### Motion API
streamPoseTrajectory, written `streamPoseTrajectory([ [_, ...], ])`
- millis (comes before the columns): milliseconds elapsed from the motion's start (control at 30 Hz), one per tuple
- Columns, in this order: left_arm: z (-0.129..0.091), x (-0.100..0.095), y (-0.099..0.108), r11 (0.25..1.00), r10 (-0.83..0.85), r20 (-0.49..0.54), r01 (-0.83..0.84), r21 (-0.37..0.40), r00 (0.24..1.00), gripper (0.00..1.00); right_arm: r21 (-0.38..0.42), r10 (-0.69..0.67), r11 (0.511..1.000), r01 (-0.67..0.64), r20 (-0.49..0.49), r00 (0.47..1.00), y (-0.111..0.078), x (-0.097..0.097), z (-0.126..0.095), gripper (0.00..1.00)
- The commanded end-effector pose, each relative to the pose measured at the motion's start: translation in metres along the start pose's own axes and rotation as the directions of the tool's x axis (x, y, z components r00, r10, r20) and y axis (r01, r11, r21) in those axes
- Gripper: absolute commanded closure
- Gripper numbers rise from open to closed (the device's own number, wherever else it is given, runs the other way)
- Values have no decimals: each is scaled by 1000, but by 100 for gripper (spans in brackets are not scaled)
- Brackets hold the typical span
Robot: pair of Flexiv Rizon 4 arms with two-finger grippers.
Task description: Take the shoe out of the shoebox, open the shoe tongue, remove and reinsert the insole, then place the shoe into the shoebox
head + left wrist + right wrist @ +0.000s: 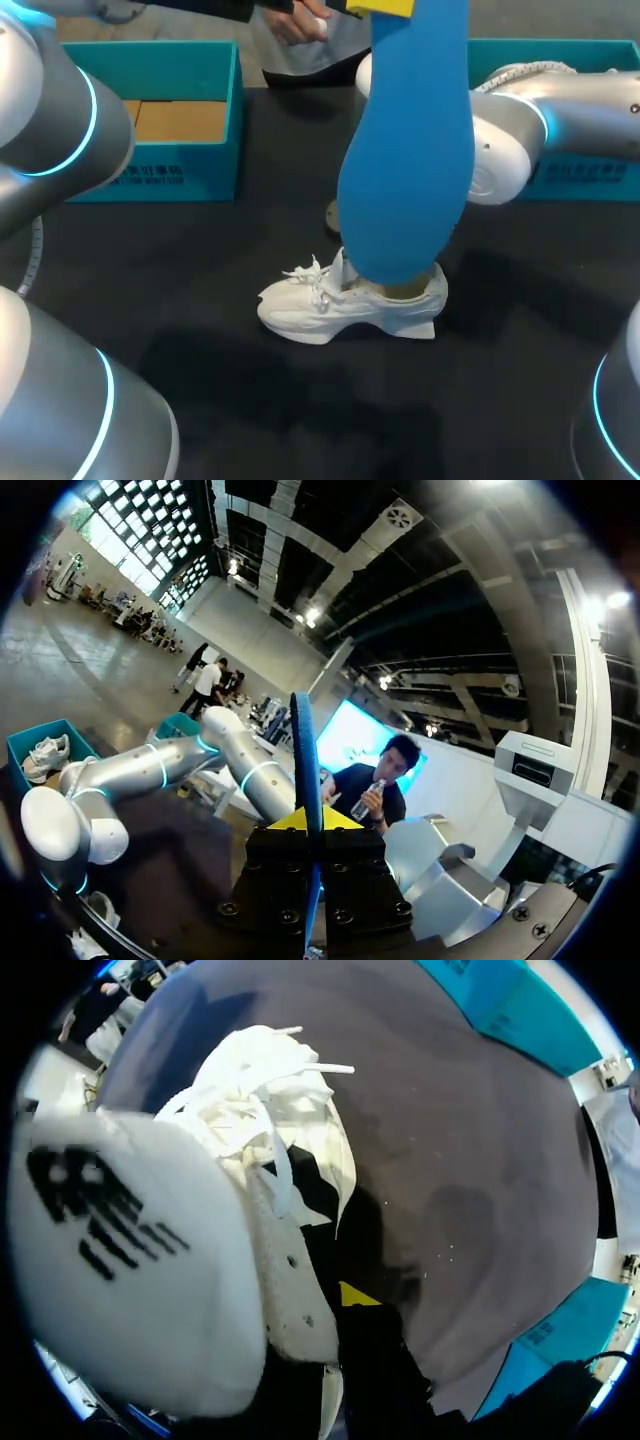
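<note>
Blue insole [405, 150], white shoe [350, 305], teal shoebox [170, 160], black table [180, 290]

Left hand [310, 822] tight on insole [408, 150]

You're looking down on a black table [200, 330] with a white lace-up sneaker [320, 310] standing on its sole near the middle, toe toward your left arm [50, 110], laces loose. A long blue insole [410, 150] hangs upright in front of it. Its rounded lower end covers the shoe's heel opening, and its top end meets a yellow-tipped gripper [382, 6] at the view's upper edge. An open teal cardboard shoebox [150, 60] sits at the back left. Your silver right arm [560, 110] crosses a second teal box [590, 180] and disappears behind the insole.
</note>
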State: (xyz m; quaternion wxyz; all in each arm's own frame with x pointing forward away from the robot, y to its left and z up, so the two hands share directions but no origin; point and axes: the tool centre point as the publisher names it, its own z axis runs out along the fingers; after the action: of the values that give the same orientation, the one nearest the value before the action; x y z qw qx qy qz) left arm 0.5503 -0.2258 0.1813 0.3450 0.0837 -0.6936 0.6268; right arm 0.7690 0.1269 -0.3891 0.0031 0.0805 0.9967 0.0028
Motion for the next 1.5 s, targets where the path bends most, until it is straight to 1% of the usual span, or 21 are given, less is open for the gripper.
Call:
streamPoseTrajectory([
  [33, 0, 0, 1, 1000, -1, 1, 1, 0, 1000, 100, -3, 30, 1000, -30, 19, 999, -6, 8, -28, 100],
  [233, 0, 0, 1, 1000, -1, 1, 1, 0, 1000, 100, 0, 127, 992, -127, 4, 992, -13, 14, -50, 100],
  [267, 0, 0, 1, 1000, -1, 1, 1, 0, 1000, 100, 0, 127, 992, -127, 4, 992, -13, 14, -50, 100],
  [400, 0, 0, 1, 1000, -1, 1, 1, 0, 1000, 100, -13, 271, 962, -271, -35, 962, -20, 21, -56, 100],
  [467, 0, 0, 1, 1000, -1, 1, 1, 0, 1000, 100, -22, 298, 954, -299, -41, 954, -21, 24, -56, 100],
  [500, 0, 0, 1, 1000, -1, 1, 1, 0, 1000, 100, -27, 371, 928, -373, -57, 927, -23, 29, -55, 100],
  [567, 0, 0, 1, 1000, -1, 1, 1, 0, 1000, 100, -31, 402, 914, -405, -65, 913, -23, 31, -55, 100],
  [633, 0, 0, 1, 1000, -1, 1, 1, 0, 1000, 100, -30, 500, 863, -504, -78, 862, -24, 38, -56, 100],
  [667, 0, 0, 1, 1000, -1, 1, 1, 0, 1000, 100, -30, 500, 863, -504, -78, 862, -24, 38, -56, 100],
  [700, 0, 0, 1, 1000, -1, 1, 1, 0, 1000, 100, -25, 551, 832, -554, -80, 831, -23, 43, -56, 100],
  [767, 0, 0, 1, 1000, -1, 1, 1, 0, 1000, 100, -22, 583, 809, -587, -87, 808, -22, 47, -56, 100],
  [833, 0, 0, 1, 1000, -1, 1, 1, 0, 1000, 100, -26, 638, 766, -643, -92, 764, -19, 54, -56, 100],
  [867, 0, 0, 1, 1000, -1, 1, 1, 0, 1000, 100, -22, 644, 761, -648, -92, 760, -18, 54, -56, 100],
  [900, 0, 0, 1, 1000, -1, 1, 1, 0, 1000, 100, -24, 677, 731, -682, -94, 730, -16, 59, -56, 100],
  [1000, 0, 0, 1, 1000, -1, 1, 1, 0, 1000, 100, -31, 697, 711, -702, -98, 711, -15, 61, -56, 100],
  [1033, 0, 0, 1, 1000, -1, 1, 1, 0, 1000, 100, -36, 731, 675, -737, -95, 675, -13, 64, -57, 100],
  [1067, 0, 0, 1, 1000, -1, 1, 1, 0, 1000, 100, -34, 735, 671, -740, -96, 671, -13, 64, -57, 100],
  [1100, 0, 0, 1, 1000, -1, 1, 1, 0, 1000, 100, -31, 765, 637, -771, -102, 636, -11, 66, -54, 100],
  [1167, 0, 0, 1, 1000, -1, 1, 1, 0, 1000, 100, -41, 778, 619, -784, -106, 620, -9, 67, -52, 100],
  [1333, 0, 0, 1, 1000, -1, 1, 1, 0, 1000, 100, -60, 832, 536, -842, -132, 539, 5, 68, -44, 100],
  [1500, 0, 0, 1, 1000, -1, 1, 1, 0, 1000, 100, -52, 865, 482, -875, -130, 484, 12, 67, -40, 100],
])
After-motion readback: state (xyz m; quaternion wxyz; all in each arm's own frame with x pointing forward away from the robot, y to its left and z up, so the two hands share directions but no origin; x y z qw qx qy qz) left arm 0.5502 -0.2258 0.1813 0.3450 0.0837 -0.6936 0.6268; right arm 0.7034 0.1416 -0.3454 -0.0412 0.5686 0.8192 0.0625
